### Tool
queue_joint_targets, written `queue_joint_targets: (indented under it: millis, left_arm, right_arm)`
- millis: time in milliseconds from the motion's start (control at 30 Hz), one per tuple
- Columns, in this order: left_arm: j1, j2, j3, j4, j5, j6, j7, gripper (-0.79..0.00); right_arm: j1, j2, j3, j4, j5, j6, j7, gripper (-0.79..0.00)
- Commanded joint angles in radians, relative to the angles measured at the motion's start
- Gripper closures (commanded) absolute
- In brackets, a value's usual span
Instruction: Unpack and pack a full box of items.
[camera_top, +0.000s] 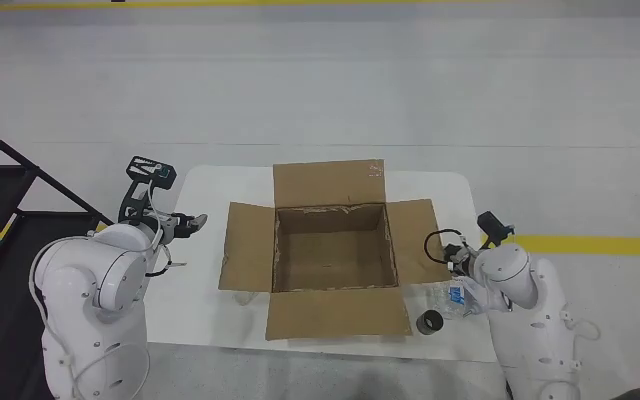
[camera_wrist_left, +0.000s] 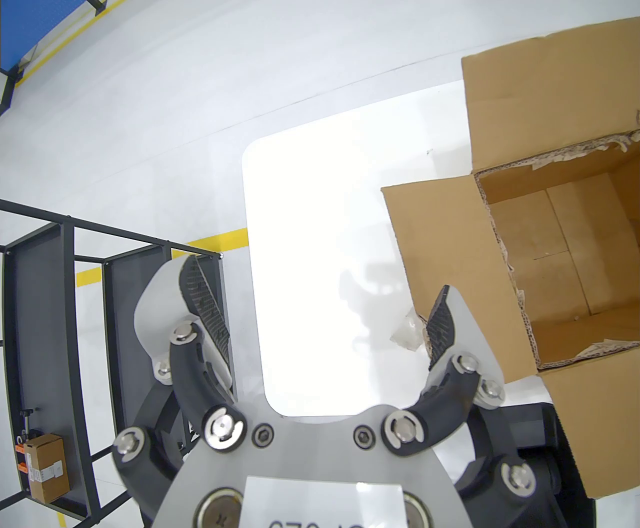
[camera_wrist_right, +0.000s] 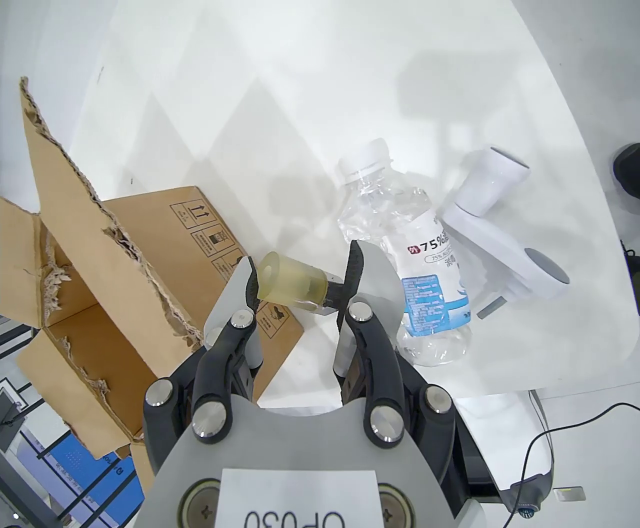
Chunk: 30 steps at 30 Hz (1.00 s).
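Observation:
The open cardboard box (camera_top: 250, 250) sits mid-table with its four flaps spread, and its inside is bare. In the right wrist view, my right gripper (camera_wrist_right: 300, 280) is shut on a small yellowish translucent cylinder (camera_wrist_right: 292, 285) with a black end. It holds the cylinder low by the box's front right corner, where a dark round thing (camera_top: 432, 322) shows from above. A clear bottle (camera_wrist_right: 410, 260) with a blue label lies just beside it. My left gripper (camera_wrist_left: 320, 280) hangs open and empty over the table's left side (camera_top: 195, 222), apart from the box's left flap (camera_wrist_left: 450, 260).
A white plastic device (camera_wrist_right: 500, 225) with a round nozzle lies past the bottle, near the table's right edge. A small clear scrap (camera_wrist_left: 410, 332) sits under the left flap's edge. A black metal rack (camera_wrist_left: 50, 300) stands on the floor left of the table.

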Motion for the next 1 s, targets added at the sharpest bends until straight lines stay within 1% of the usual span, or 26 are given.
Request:
queue_joint_targets:
  millis: [0,400,733,767,833,900,967]
  left_arm:
    - [0.0,0.0,0.0,0.0,0.0,0.0,0.0,-0.785]
    - [0.0,0.0,0.0,0.0,0.0,0.0,0.0,-0.785]
    - [0.0,0.0,0.0,0.0,0.0,0.0,0.0,-0.785]
    - [0.0,0.0,0.0,0.0,0.0,0.0,0.0,-0.785]
    - [0.0,0.0,0.0,0.0,0.0,0.0,0.0,-0.785]
    - [0.0,0.0,0.0,0.0,0.0,0.0,0.0,-0.785]
    - [0.0,0.0,0.0,0.0,0.0,0.0,0.0,-0.785]
  right_arm:
    - [0.005,-0.001,-0.014,0.021,0.007,0.004,-0.011,0.0]
    - [0.023,-0.004,-0.094,0.099,0.019,0.026,-0.056,0.0]
    - [0.067,-0.005,-0.153,0.192,0.007,0.033,-0.068,0.0]
    - [0.07,-0.005,-0.158,0.2,0.004,0.033,-0.07,-0.062]
    - [0.075,-0.005,-0.163,0.208,0.007,0.035,-0.072,-0.065]
    - [0.079,-0.005,-0.17,0.215,0.009,0.034,-0.073,-0.086]
    - [0.08,-0.005,-0.177,0.215,0.009,0.035,-0.073,-0.209]
